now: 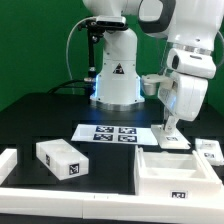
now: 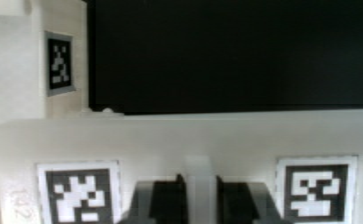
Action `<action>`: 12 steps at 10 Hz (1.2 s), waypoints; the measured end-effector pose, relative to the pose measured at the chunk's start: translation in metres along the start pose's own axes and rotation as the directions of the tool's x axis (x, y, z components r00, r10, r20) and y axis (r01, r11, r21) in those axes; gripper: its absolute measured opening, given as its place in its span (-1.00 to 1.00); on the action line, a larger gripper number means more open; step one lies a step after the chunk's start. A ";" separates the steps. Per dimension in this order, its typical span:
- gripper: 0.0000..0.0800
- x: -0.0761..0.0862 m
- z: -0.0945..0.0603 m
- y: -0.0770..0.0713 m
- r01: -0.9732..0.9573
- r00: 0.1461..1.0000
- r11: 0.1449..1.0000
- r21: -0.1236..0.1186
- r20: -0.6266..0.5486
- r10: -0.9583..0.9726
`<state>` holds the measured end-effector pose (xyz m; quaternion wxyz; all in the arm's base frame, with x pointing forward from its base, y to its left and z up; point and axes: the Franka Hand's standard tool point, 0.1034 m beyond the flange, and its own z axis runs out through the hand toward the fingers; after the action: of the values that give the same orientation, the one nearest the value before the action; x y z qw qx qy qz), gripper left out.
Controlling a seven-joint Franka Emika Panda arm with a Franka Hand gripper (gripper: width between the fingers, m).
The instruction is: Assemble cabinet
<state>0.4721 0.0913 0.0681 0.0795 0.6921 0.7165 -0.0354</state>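
Note:
The cabinet body, a large white open box with a small tag on its front, lies at the exterior view's lower right. Just behind it my gripper points down, shut on the thin raised rib of a white panel that is held flat above the table. In the wrist view the dark fingers pinch a thin white strip, my gripper in the middle of the panel, which carries a square tag on each side. A white drawer block with a tag lies at the lower left.
The marker board lies flat mid-table in front of the arm's base. A long white rail runs along the front edge. A small white part sits at the far right. Another white tagged piece shows beyond the panel.

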 end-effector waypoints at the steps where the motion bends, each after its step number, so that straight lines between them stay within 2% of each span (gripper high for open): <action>1: -0.83 0.005 0.001 -0.001 -0.030 1.000 1.000 0.001 -0.001 0.030; 3: -0.83 0.015 0.000 -0.003 -0.046 0.999 0.999 0.000 -0.002 0.046; 9: -0.83 0.015 0.006 -0.001 -0.048 0.999 0.999 0.008 0.002 0.048; 12: -0.83 0.019 0.009 0.006 -0.049 0.999 0.999 0.004 0.002 0.049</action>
<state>0.4777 0.1085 0.0569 0.0794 0.7095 0.6993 -0.0356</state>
